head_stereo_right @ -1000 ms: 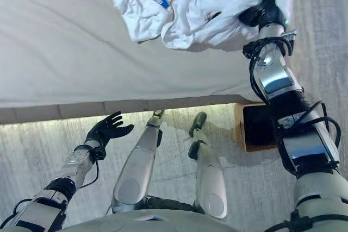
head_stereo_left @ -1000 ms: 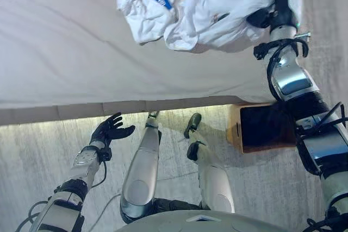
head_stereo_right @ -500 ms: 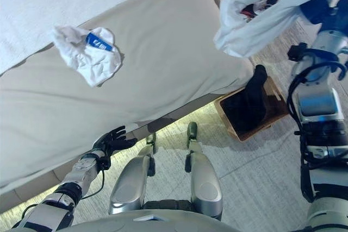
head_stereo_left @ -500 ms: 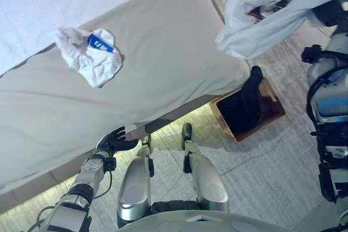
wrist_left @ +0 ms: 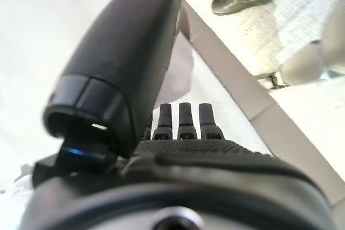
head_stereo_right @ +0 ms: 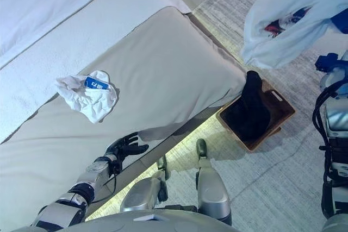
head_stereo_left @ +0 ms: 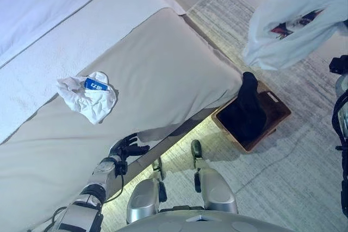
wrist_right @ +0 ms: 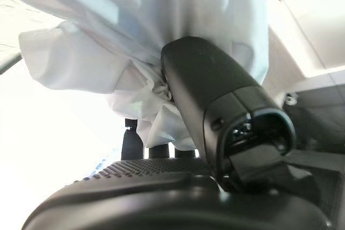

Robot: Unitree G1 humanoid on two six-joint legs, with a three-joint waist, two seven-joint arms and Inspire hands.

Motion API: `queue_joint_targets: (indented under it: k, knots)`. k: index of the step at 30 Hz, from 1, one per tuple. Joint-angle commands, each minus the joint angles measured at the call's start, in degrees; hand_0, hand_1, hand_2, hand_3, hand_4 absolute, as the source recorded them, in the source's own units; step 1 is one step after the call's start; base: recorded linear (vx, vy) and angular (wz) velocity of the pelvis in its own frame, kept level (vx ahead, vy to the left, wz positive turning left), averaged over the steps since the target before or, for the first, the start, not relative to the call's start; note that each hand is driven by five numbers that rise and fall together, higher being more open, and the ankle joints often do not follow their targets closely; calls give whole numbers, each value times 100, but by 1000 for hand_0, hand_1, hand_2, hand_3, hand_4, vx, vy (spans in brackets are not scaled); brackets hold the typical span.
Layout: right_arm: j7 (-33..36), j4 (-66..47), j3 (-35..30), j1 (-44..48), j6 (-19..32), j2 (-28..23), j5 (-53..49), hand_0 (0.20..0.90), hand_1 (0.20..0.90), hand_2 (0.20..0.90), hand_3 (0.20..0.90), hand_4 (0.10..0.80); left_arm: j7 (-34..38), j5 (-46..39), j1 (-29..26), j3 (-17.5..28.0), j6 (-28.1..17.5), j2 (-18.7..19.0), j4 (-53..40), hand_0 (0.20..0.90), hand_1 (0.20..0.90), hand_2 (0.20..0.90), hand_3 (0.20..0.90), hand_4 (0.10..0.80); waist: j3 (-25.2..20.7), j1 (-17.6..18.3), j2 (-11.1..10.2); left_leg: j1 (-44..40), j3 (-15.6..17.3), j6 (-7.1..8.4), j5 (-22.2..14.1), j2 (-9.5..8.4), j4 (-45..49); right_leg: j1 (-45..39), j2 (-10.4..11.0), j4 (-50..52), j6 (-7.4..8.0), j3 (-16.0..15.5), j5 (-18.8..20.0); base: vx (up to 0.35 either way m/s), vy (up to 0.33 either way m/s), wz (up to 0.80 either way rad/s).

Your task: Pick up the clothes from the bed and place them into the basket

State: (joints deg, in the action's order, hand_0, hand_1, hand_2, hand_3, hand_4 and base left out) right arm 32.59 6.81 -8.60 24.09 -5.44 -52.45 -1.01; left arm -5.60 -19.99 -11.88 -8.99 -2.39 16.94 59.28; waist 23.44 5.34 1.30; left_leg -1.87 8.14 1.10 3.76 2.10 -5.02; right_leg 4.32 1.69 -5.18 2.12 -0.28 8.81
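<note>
Fingers of the left hand (head_stereo_left: 126,148) are spread and relaxed, holding nothing; this hand sits nearest the robot, low at the bed's (head_stereo_left: 163,74) near edge where the beige cover drops toward the floor. In the left wrist view the same hand (wrist_left: 183,127) shows straight fingers with the bed's side and the floor past them. Farther in, on top of the bed and well apart from that hand, lies a crumpled white garment (head_stereo_left: 87,96) with a small blue label on it, resting on the beige cover and the edge of the white towel-like strip that crosses the bed. Off the bed's foot corner, on the pale striped rug (head_stereo_left: 304,134), stands the wooden basket (head_stereo_left: 274,110) — a dark piece of clothing (head_stereo_left: 247,110) is draped in it and rises over its rim on the bed side. Above the basket and beyond the bed's corner hangs a large white garment (head_stereo_left: 296,23), clear of both bed and basket, with a bit of red and dark print showing inside its folds. The right hand (wrist_right: 226,117) is curled tight on this garment — in the right wrist view the thumb presses bunched white cloth (wrist_right: 145,52) against the fingers, and the rest of the cloth hangs beyond them.
</note>
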Motion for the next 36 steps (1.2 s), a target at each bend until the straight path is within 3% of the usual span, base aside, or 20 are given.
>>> queue_joint_targets:
  k: [1,4,12,19,20,21,22,23,27,28,36]
  knots:
    - [57,214,-6,319,179,-159,134,300,300,300,200,100,-21,17,230,-324,-115,376,345,900,900,900,900,800,-936,-5,-116,551,-323,-140,-490,-194,464,242,72,1071,-14,-97,-1055,-128,-34,-6]
    - [114,578,265,545,73,-141,228,300,300,300,200,100,64,-163,60,-444,-202,367,320,900,900,900,900,800,-680,44,24,735,-324,-126,-447,-226,509,477,99,1208,-37,-118,-1087,-163,-3,-6]
    - [195,1547,862,1076,-112,-43,349,300,300,300,200,100,63,-687,-401,-673,-419,283,154,900,900,900,900,800,46,164,669,1393,-319,-48,-297,-313,905,1328,202,2070,-202,-244,-1421,-139,24,-2]
    - [-130,2527,1418,1307,-465,19,843,300,300,300,200,100,-126,-724,-536,-723,-395,373,127,900,900,900,900,800,324,152,955,1771,-317,33,-189,-332,1146,1806,248,2683,-327,-332,-1692,-39,-73,0]
    - [-198,2721,1568,1432,-673,25,923,514,514,514,450,350,-160,-723,-558,-726,-395,393,126,900,900,900,900,800,373,154,971,1822,-329,39,-197,-359,1209,1904,282,2843,-340,-343,-1769,-39,-89,4]
    - [-242,2974,1724,1560,-856,25,1114,813,813,813,798,698,-185,-710,-574,-740,-388,413,119,900,900,900,900,800,395,136,989,1879,-332,50,-192,-357,1253,1983,292,2934,-352,-355,-1800,-28,-88,4]
    - [-351,3285,1923,1695,-981,13,1360,813,813,813,798,698,-206,-711,-584,-774,-391,432,91,900,900,900,900,800,417,105,1012,1931,-328,62,-180,-347,1280,2044,290,2988,-364,-368,-1817,-39,-108,4]
    - [-581,3635,2223,1905,-1244,-3,1549,900,900,900,900,800,-235,-722,-599,-803,-387,462,34,900,900,900,900,800,444,63,1040,1996,-334,68,-151,-343,1284,2121,276,3039,-382,-376,-1831,-58,-127,6]
    - [-1407,5168,3025,2655,-1769,90,1504,900,900,900,900,800,-373,-672,-747,-918,-337,645,-177,900,900,900,900,800,552,-165,1105,2196,-390,89,-31,-291,1255,2289,223,3157,-439,-470,-1880,-59,-179,2]
    - [-1385,5610,3101,2835,-1692,144,1267,900,900,900,900,800,-442,-653,-800,-952,-319,716,-266,900,900,900,900,800,589,-236,1135,2244,-404,91,0,-262,1244,2330,210,3177,-467,-517,-1890,-31,-151,2]
    - [-1190,6004,2881,2923,-1802,199,985,900,900,900,900,800,-461,-730,-815,-1002,-202,821,-655,900,900,900,900,800,632,-359,1127,2287,-448,100,74,-182,1144,2365,134,3137,-484,-623,-1866,-18,-54,8]
